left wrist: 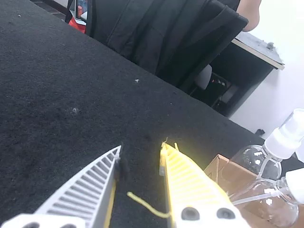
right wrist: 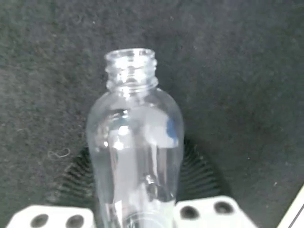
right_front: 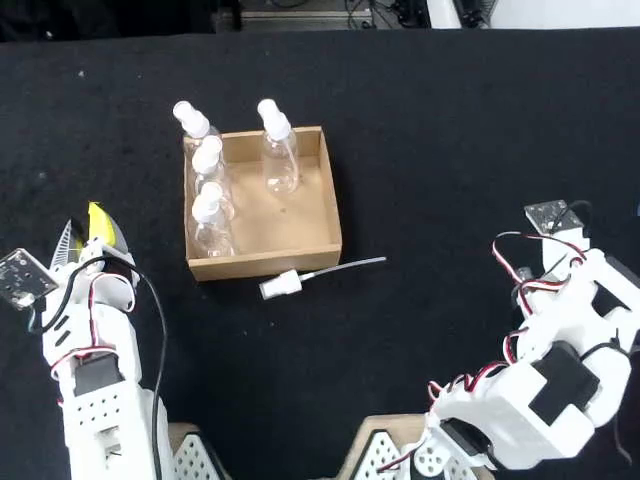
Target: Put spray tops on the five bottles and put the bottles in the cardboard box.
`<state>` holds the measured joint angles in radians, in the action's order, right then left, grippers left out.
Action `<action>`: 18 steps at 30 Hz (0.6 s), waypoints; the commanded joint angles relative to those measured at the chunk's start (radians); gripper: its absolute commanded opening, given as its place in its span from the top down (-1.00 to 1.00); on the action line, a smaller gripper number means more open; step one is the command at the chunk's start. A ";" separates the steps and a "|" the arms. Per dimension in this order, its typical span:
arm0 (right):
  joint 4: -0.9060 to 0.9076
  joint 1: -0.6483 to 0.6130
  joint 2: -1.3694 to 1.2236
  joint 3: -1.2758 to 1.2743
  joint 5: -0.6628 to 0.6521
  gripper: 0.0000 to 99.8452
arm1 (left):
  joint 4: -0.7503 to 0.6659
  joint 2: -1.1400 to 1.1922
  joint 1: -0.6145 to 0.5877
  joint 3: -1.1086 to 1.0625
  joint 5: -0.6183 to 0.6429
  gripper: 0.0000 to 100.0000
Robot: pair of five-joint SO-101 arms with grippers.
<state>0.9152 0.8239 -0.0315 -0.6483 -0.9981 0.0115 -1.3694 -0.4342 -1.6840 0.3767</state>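
A cardboard box (right_front: 325,190) sits left of centre on the black table, and several clear bottles (right_front: 278,150) with white spray tops stand in it. One loose spray top (right_front: 282,286) with its long tube lies just in front of the box. My right gripper (right wrist: 137,171) is shut on a clear bottle (right wrist: 135,137) whose threaded neck is uncapped. The right arm (right_front: 560,350) is at the lower right. My left gripper (right_front: 82,232) is open and holds nothing, to the left of the box. Its yellow and white fingers (left wrist: 185,185) point past the box corner (left wrist: 219,167).
The table is covered in black cloth (right_front: 460,130). A dark chair and a desk edge (left wrist: 256,45) stand beyond the far side. Open cloth lies between the box and the right arm.
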 commanded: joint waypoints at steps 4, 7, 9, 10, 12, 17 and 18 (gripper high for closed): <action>0.133 0.014 0.176 0.156 0.032 0.98 | 0.000 -0.015 0.007 -0.025 0.003 0.77; 0.215 -0.028 0.242 0.206 0.118 0.98 | 0.015 -0.015 0.002 -0.025 -0.094 0.77; 0.242 -0.057 0.282 0.209 0.158 0.98 | 0.064 -0.017 0.004 -0.013 -0.210 0.78; 0.252 -0.077 0.294 0.209 0.178 0.98 | 0.095 -0.017 0.004 0.004 -0.253 0.78; 0.267 -0.106 0.317 0.196 0.209 0.98 | 0.164 -0.017 0.004 0.053 -0.310 0.78; 0.269 -0.118 0.375 0.173 0.285 0.98 | 0.404 -0.017 0.012 0.245 -0.316 0.77; 0.269 -0.117 0.390 0.173 0.301 0.98 | 0.463 -0.017 0.012 0.297 -0.318 0.77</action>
<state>1.1776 0.7181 0.2616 -0.5010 -0.7572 0.2923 -1.3679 -0.4327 -1.5996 0.0760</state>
